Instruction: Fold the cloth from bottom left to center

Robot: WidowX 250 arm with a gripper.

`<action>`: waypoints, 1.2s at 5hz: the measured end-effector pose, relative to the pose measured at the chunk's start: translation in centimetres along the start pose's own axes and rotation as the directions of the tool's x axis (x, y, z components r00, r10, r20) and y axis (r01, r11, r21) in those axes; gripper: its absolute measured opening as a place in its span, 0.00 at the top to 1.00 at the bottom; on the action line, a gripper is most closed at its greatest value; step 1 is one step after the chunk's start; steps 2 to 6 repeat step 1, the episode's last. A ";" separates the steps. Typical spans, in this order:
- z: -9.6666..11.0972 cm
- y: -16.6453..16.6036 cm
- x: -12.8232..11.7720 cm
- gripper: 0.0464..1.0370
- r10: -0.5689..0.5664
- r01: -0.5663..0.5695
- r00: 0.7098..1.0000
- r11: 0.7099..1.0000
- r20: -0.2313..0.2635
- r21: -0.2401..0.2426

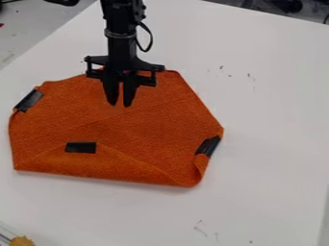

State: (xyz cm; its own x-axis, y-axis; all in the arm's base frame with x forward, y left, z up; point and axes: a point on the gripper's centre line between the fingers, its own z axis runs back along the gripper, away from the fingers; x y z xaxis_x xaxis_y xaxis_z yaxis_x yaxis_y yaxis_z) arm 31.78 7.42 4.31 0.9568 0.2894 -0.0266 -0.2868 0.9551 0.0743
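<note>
Since the lower-left flap (96, 166) lies inward: orange cloth (147, 120), apparently folded; black gripper (120, 104), fingers parted, withdrawal due.

The view slants down from above — fairly near, perhaps.

"What sort of place is this?"

"A robotics lab or a workshop; I can't tell which. A black robot arm (120, 44) hangs over a plain white tabletop (270, 105), with a cable (151, 39) looped at its side."

"Anything else that says so?"

"Dark equipment (288, 6) at the upper right, too cut off to name, and small dark marks (250, 77) on the white surface."
</note>
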 end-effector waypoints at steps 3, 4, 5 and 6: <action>-0.3 -0.7 0.3 0.28 -0.033 0.033 0.999 0.999 0.036 -0.005; -0.3 -0.7 0.3 0.28 -0.033 0.033 0.999 0.999 0.036 -0.005; -0.3 -0.7 0.3 0.28 -0.033 0.033 0.999 0.999 0.036 -0.005; -0.3 -0.7 0.3 0.28 -0.033 0.033 0.999 0.999 0.036 -0.005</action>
